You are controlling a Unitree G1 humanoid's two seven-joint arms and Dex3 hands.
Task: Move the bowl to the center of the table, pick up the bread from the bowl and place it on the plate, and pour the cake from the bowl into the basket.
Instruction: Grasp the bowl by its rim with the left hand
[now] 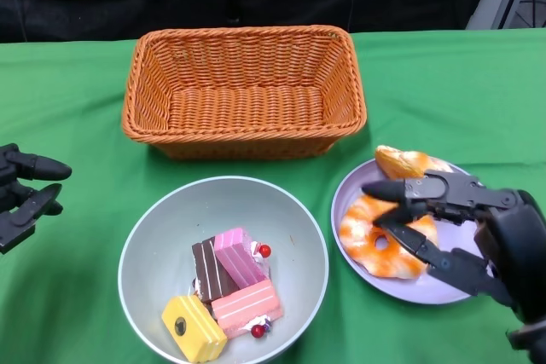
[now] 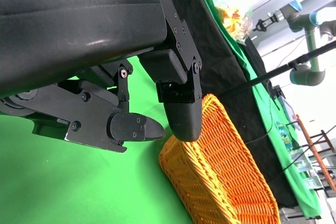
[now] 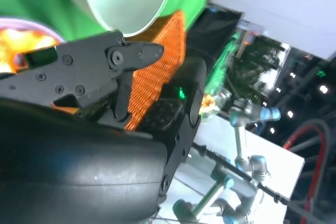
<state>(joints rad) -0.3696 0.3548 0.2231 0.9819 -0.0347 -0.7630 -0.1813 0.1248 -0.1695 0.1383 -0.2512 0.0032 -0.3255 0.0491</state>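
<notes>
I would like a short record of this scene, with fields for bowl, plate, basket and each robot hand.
bowl: grey bowl, near front centre, holding cake pieces
plate: lilac plate, right of the bowl, with two bread pieces
basket: orange wicker basket, behind the bowl, nothing visible inside
left robot hand: at the left edge over the green cloth, holding nothing
right robot hand: above the plate, fingers spread, holding nothing

A grey bowl (image 1: 223,202) sits near the front and holds four cake pieces (image 1: 226,291). Beside it, orange-and-white bread (image 1: 375,240) lies on a lilac plate (image 1: 350,198). Behind them stands an orange wicker basket (image 1: 243,91).
</notes>
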